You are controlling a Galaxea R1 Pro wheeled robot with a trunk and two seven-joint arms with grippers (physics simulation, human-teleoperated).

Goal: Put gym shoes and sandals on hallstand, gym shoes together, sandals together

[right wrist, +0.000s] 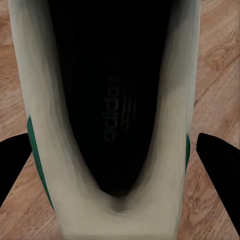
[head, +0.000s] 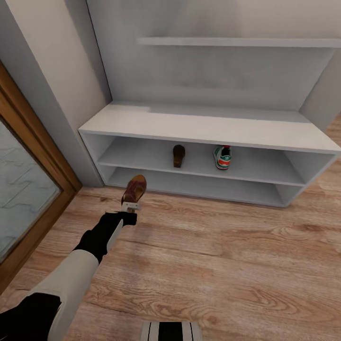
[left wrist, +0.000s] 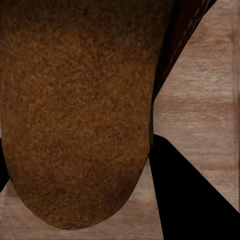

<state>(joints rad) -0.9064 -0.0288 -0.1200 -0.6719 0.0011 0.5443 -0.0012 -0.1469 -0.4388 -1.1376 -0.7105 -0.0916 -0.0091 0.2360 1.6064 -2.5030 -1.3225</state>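
Across the bottom of the head view lies the wood floor (head: 222, 265), light brown with dark knots. At the back stands the big pale grey shoe rack (head: 208, 125), with a flat top and two open shelves, and a grey wall shelf (head: 237, 41) hangs above it. At the left edge is a door with a wood frame (head: 28, 156). On the upper open shelf of the rack sit two shoes, well apart: one brown sandal (head: 178, 155) and, to its right, one white gym shoe (head: 222, 157) with green stripes and a red-orange heel. The left arm (head: 80, 270) reaches out over the floor toward the rack. The left gripper (head: 130, 207) holds a second brown sandal (head: 134, 188) in the air, low and just in front of the rack's left end. Up close in the left wrist view, the tan inside of that sandal (left wrist: 75, 110) is right before the camera, with floor boards behind it. In the right wrist view, the other white gym shoe (right wrist: 112, 125) sits between the two dark fingers (right wrist: 220, 160) of the right gripper, seen from above into its dark inside, with floor below, but I cannot tell if the jaws squeeze it.
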